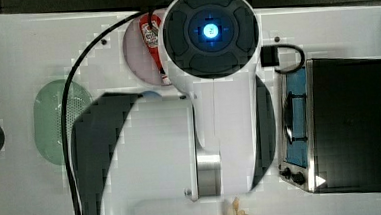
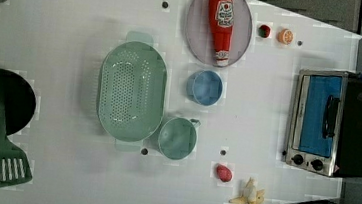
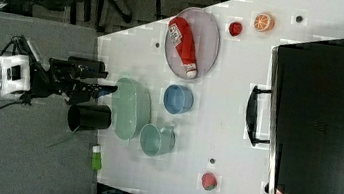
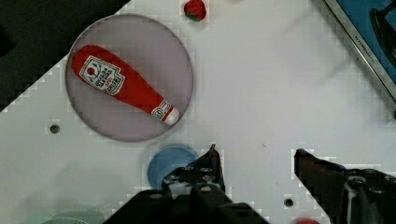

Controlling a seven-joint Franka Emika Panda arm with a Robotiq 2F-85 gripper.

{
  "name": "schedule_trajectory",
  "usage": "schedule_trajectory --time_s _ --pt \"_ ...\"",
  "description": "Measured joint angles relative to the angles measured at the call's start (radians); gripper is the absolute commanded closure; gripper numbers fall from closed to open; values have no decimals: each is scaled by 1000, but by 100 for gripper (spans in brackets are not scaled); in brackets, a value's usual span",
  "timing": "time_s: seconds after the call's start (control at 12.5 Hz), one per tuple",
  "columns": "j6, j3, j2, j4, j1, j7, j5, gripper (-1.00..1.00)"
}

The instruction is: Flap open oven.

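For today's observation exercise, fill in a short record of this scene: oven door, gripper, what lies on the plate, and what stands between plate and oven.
Oven door: shut on the oven, handle untouched
Gripper: gripper open, holding nothing, above the table
On plate: ketchup bottle lying on the plate
Between plate and oven: a small strawberry and an orange slice in the left view
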Motion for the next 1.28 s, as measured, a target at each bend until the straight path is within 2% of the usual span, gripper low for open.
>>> schedule_trajectory --time_s 0.16,0.24,0.32,0.48,0.56,0.72,1.04,1.12,1.28 --pt "-187 -17 -195 -192 -1 62 1 -80" --pt "-236 -30 -291 -253 -5 84 -2 -100" --pt "-246 -42 -367 -272 -12 102 -2 -100" --pt "-222 -67 -446 -222 -18 110 6 -100" --pt "-218 -70 -459 -188 -25 116 11 -89" --pt "-199 -63 -454 -159 -37 125 11 -40" --pt "-202 -58 -393 -190 -35 131 14 55" --pt "-203 -57 -379 -201 -35 131 14 65" --pt "-203 -62 -357 -224 -31 131 5 65"
